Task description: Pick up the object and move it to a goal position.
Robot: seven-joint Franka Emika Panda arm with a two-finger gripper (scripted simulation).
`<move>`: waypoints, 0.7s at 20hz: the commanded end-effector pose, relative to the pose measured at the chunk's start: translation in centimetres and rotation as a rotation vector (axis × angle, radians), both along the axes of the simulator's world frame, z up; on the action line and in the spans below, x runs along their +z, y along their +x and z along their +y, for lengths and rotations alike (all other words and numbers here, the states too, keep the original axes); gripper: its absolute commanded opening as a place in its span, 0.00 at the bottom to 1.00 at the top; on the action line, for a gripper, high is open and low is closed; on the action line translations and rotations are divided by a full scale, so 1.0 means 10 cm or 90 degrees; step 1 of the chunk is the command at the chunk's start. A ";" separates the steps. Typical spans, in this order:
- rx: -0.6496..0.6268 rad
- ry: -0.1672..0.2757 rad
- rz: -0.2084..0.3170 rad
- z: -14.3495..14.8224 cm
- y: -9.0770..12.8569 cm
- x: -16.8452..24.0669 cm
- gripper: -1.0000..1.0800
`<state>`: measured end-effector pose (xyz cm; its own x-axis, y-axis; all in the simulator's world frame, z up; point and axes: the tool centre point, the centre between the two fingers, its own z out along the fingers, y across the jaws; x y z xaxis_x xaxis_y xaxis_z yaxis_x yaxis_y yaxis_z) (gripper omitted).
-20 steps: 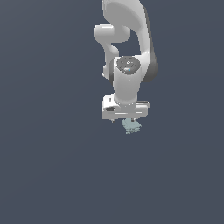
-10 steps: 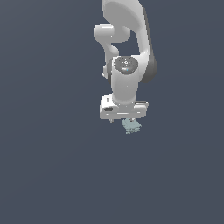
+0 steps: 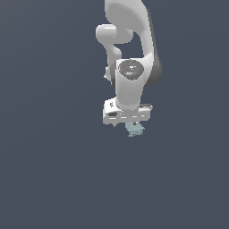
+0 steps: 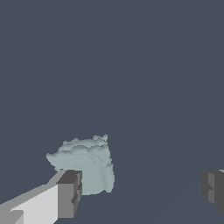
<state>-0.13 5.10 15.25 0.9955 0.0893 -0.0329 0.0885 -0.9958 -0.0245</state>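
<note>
Now the gripper (image 4: 140, 192) is standing wide open, gripping nothing; one grey finger pad (image 4: 70, 194) is sitting just beside the object (image 4: 85, 164), the other well apart from it. Seen from the exterior view, the pale teal-grey lump (image 3: 134, 129) is lying right beneath the white hand on the dark floor (image 3: 53, 179).

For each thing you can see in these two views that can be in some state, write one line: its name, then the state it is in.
gripper: open, fingers wide apart, closed on nothing.
object: ungrasped; it sits off to one side of the gap, right beside one finger and well clear of the other; whether it touches the near one cannot be told.
arm: bent over, wrist pointing down, gripper directly above the object.
</note>
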 end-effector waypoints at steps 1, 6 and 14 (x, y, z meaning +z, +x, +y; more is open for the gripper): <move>0.021 -0.002 0.009 0.02 0.02 -0.02 1.00; 0.086 -0.007 0.035 0.08 0.07 -0.09 1.00; 0.237 -0.013 0.100 0.22 0.16 -0.24 1.00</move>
<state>1.34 7.02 13.16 0.9021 0.3977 -0.1677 0.3971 -0.9170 -0.0386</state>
